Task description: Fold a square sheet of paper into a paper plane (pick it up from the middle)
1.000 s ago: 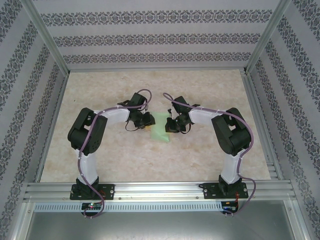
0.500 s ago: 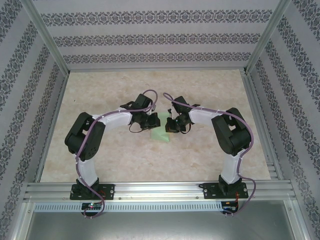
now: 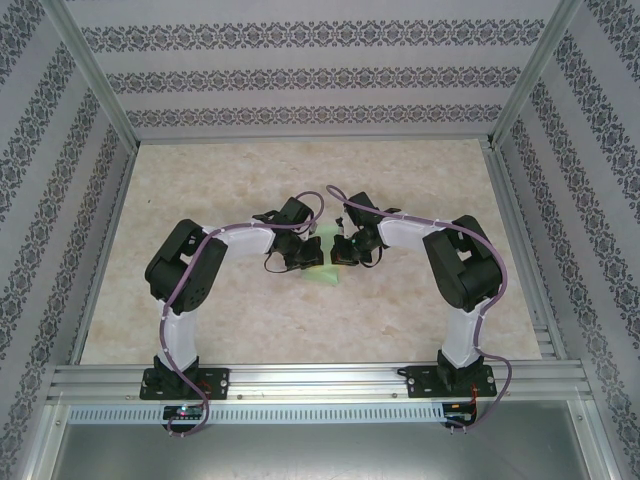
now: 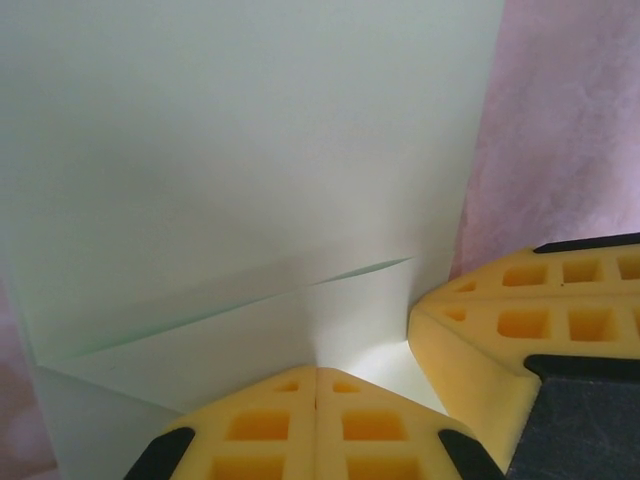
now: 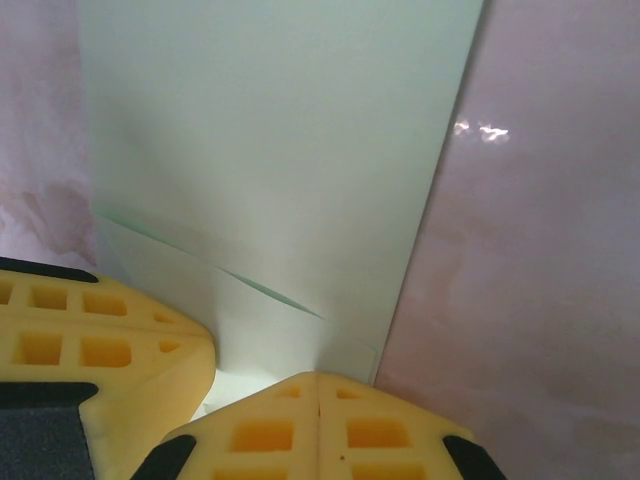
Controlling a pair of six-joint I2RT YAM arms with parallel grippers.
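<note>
The square sheet of paper (image 3: 322, 273), pale green and folded into a narrow shape with slanting flap edges, lies mid-table between both wrists. My left gripper (image 3: 311, 258) is shut at its near end. In the left wrist view the pads (image 4: 260, 430) meet, and a small ridge of the paper (image 4: 250, 150) runs into their seam. My right gripper (image 3: 342, 252) is shut beside it. Its pads (image 5: 380, 435) meet the same way on a ridge of the paper (image 5: 280, 130). Each wrist view shows the other gripper's yellow finger (image 4: 500, 330) (image 5: 100, 350) close alongside.
The marbled tabletop (image 3: 250, 180) is bare around the paper, and it shows pink in the wrist views (image 5: 540, 250). Patterned walls and an aluminium frame (image 3: 100, 130) enclose the table. A metal rail (image 3: 320, 380) runs along the near edge.
The left arm has swung right until its gripper reached the paper next to the right gripper, and its jaws have closed. The right arm has stayed put.
</note>
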